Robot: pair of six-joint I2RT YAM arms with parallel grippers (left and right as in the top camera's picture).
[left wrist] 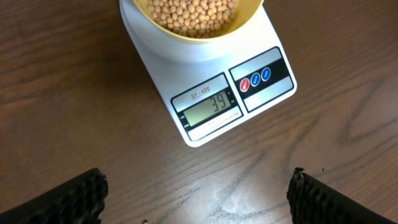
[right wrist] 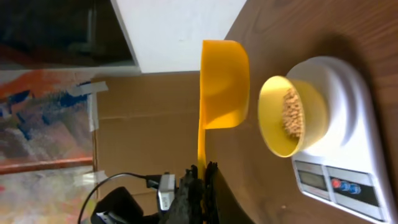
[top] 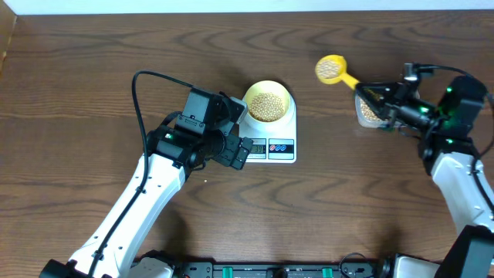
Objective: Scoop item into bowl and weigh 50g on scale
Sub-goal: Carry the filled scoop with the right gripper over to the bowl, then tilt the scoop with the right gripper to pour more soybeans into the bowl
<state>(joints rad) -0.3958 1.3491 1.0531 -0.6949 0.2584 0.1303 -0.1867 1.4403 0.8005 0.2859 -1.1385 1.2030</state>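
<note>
The white scale (left wrist: 205, 73) sits near the middle of the dark wooden tabletop (top: 93, 69), its display and three round buttons on the edge facing the robot. The pale-yellow bowl (right wrist: 272, 118) stands on its platform. The bowl holds a heap of small tan beans (left wrist: 196, 15), and in the left wrist view the grey display reads 39. The left jaws hang well above the tabletop just beside the scale's front left corner, touching neither it nor the bowl. They are spread wide and empty, and their ribbed black pads (left wrist: 78, 196) show at the two bottom corners of the left wrist view with bare wood between them. On the right side of the tabletop, well apart from the scale, the right jaws are pressed together on the handle of a yellow scoop (right wrist: 224, 81), pinching it near its end. The scoop's cup reaches up and away from the arm, towards the far edge, and from overhead it carries a small load of beans. It hovers to the right of the bowl, not over it. A clear plastic tub (top: 363, 116) with more beans in it lies directly under the right jaws, partly hidden by them.
</note>
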